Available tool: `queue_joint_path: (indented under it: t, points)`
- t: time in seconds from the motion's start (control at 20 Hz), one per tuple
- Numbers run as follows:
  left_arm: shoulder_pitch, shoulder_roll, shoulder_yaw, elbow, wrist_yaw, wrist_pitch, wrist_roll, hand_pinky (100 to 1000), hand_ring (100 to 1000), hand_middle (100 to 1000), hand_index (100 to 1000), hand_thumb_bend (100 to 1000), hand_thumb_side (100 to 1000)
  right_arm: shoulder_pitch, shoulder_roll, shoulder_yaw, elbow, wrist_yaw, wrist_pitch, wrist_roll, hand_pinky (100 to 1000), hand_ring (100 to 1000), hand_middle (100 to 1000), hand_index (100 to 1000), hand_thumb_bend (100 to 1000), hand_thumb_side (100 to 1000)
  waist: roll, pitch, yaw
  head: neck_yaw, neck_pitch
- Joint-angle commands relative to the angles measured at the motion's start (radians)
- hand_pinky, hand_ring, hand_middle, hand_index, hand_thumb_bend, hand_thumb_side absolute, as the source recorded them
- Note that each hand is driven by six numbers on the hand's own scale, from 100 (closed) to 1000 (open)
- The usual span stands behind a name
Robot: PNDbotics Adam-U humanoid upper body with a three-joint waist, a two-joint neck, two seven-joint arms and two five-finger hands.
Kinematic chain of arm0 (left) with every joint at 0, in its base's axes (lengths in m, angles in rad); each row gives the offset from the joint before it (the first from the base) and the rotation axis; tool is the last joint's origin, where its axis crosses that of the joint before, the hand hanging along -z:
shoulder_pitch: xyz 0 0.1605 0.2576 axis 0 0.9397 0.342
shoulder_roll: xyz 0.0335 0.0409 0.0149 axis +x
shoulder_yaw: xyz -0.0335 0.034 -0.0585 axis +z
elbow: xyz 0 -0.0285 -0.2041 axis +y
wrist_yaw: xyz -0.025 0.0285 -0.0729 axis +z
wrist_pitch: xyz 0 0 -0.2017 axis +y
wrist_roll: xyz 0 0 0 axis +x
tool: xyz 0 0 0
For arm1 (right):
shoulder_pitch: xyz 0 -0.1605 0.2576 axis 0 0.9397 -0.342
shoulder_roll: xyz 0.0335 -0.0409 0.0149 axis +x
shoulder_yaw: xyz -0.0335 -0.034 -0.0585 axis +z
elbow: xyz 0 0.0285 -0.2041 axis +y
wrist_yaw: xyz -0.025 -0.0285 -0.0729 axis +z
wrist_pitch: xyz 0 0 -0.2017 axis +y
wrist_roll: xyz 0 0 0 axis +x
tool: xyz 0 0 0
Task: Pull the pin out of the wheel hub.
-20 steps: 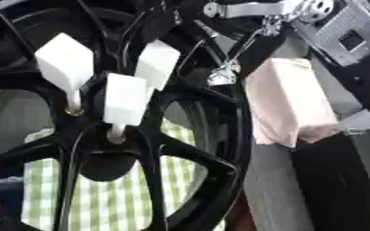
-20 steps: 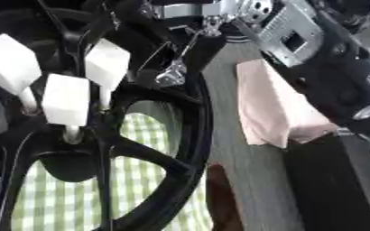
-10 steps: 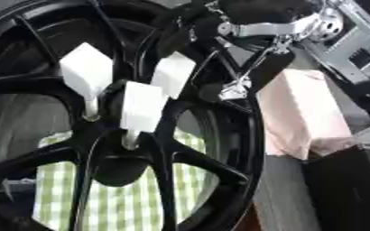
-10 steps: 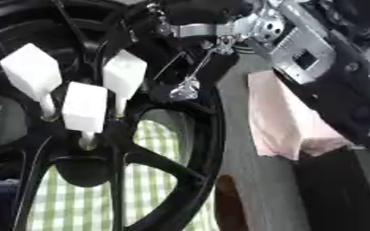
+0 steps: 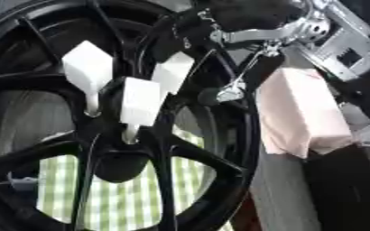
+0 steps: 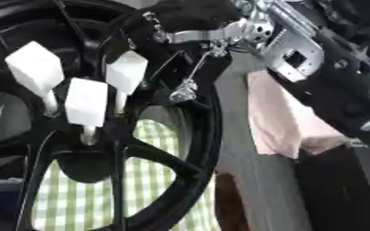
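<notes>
- You have one black wheel hub [image 5: 219,149] filling the left and middle of the view, spokes running out from a dark centre.
- Three white pins stand in it, each a blocky white head on a thin stem: the left pin [image 5: 87,71], the middle pin [image 5: 140,102] nearest the centre, and the right pin [image 5: 173,72] next to your hand.
- Your right hand [image 5: 243,13] comes in from the upper right, over the hub's top rim and just above the right pin. A thin silver link hangs down from it. You cannot tell from either view how its fingers stand, or whether they hold anything.
- Your left hand shows in neither view.
- Compared with a second ago, the whole view has slid: hub and pins sit lower and further right in frame, so your head has moved. All three pins are seated as before.
- One pale pink cloth [image 5: 302,110] lies right of the hub on a grey table [image 5: 279,198].
- A green-and-white checked cloth [image 5: 129,198] shows through the spokes, beneath the hub.
- A black block [image 6: 338,189] sits at lower right.
</notes>
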State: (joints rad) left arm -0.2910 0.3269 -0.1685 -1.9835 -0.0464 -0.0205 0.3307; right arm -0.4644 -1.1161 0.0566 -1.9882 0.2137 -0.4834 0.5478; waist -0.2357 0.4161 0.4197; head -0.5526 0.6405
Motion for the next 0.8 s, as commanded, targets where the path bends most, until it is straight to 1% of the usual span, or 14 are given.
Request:
queue_joint_path:
  t: [0.05,0.25,0.4,0.65,0.8]
  points:
    - [-0.008,0.002,0.004,-0.016,0.004,0.002,-0.003,774,591,592,705,243,774,-0.004,-0.035,-0.005,-0.012,0.011,0.009,-0.012,893,1000,825,900,317,204,0.010,-0.027,0.001,-0.010,-0.004]
    - [-0.006,0.002,0.004,-0.016,0.004,0.004,-0.004,774,591,592,704,242,774,-0.025,-0.027,-0.014,-0.012,-0.026,0.032,-0.044,891,1000,795,890,289,179,0.010,-0.028,0.000,-0.014,-0.010]
    - [-0.006,0.001,0.003,-0.016,0.004,0.005,-0.005,775,591,592,704,242,776,-0.039,-0.034,-0.023,-0.012,-0.049,0.052,-0.062,890,1000,794,891,291,174,0.010,-0.028,-0.002,-0.016,-0.013]
    - [-0.003,0.000,0.003,-0.016,0.003,0.007,-0.006,775,591,592,704,241,777,-0.037,-0.044,-0.026,-0.012,-0.048,0.061,-0.063,890,1000,797,892,296,176,0.010,-0.028,-0.004,-0.022,-0.018]
    - [-0.004,-0.003,0.004,-0.016,0.002,0.007,-0.005,775,591,592,704,240,777,-0.030,-0.047,-0.026,-0.012,-0.038,0.067,-0.062,890,1000,799,891,300,178,0.010,-0.027,-0.002,-0.022,-0.034]
